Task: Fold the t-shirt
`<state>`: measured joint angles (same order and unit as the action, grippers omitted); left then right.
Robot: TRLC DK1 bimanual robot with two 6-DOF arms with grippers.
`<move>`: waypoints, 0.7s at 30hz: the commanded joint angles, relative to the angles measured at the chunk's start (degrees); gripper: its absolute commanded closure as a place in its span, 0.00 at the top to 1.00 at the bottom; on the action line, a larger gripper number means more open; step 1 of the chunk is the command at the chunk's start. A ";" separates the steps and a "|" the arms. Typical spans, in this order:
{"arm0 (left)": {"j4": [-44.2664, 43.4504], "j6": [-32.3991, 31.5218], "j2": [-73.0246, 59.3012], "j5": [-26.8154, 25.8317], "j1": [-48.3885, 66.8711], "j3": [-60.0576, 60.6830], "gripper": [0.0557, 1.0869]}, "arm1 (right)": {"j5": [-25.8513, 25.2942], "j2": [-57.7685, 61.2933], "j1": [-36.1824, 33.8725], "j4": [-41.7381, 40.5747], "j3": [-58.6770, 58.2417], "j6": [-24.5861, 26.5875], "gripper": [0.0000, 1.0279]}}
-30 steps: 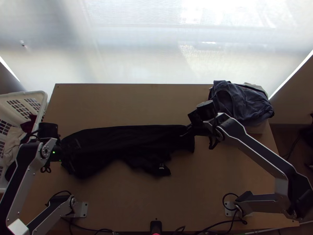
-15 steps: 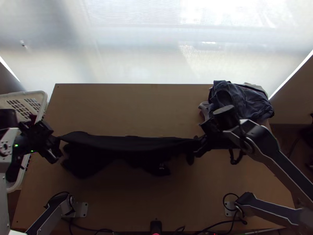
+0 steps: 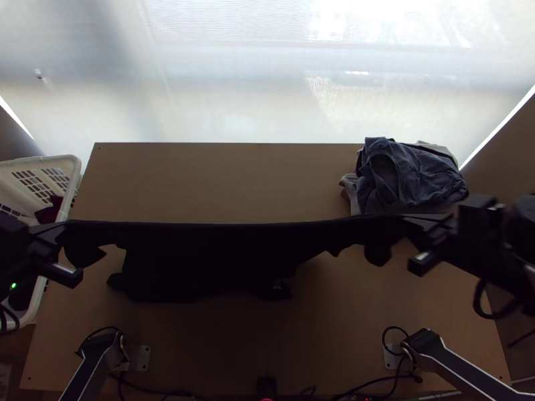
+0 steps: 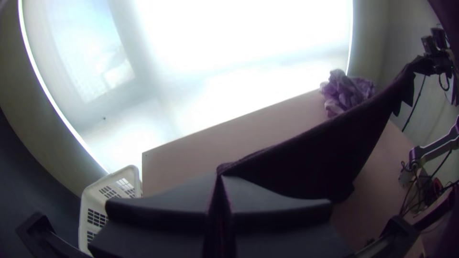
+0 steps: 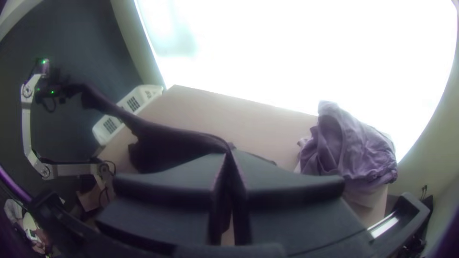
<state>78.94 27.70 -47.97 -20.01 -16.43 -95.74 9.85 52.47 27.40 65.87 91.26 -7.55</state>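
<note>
Apparently black, the t-shirt (image 3: 207, 257) hangs stretched wide.

Apparent robotics workroom: metal arm-mounting plates (image 3: 143, 358) are fixed to a light wooden table (image 3: 234, 180), black cables (image 3: 375, 383) along its edge.

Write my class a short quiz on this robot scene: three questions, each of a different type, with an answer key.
1. True or false: the black t-shirt is stretched between the left gripper and the right gripper.

2. What stands beside the left edge of the table?
A) A red bucket
B) A white basket
C) A blue suitcase

3. Fill in: the clothes heap lies at the table's far ____ corner.

Key: 1 true; 2 B; 3 right.
</note>
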 commanded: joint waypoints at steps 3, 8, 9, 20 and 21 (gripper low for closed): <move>-0.71 -8.46 4.63 -1.87 0.96 -10.95 0.04 | -1.23 -6.59 -3.76 4.45 9.37 -4.23 0.03; -0.63 -8.46 6.13 -1.87 0.87 -16.76 0.04 | 5.80 -5.01 -5.78 12.80 12.18 -4.67 0.03; -0.71 -8.46 6.57 -1.87 0.87 -17.55 0.04 | 7.12 -4.92 -6.13 13.76 12.45 -4.67 0.03; -7.13 -10.92 9.73 -1.44 -3.09 -21.41 0.04 | 7.20 -1.49 -11.58 13.76 29.41 -4.93 0.03; -8.45 -11.71 9.47 -1.44 -3.53 -21.59 0.04 | 7.29 -0.44 -12.28 13.41 31.52 -4.93 0.03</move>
<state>75.00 18.72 -39.27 -21.69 -17.19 -114.93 16.51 48.60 19.05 79.18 112.16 -12.23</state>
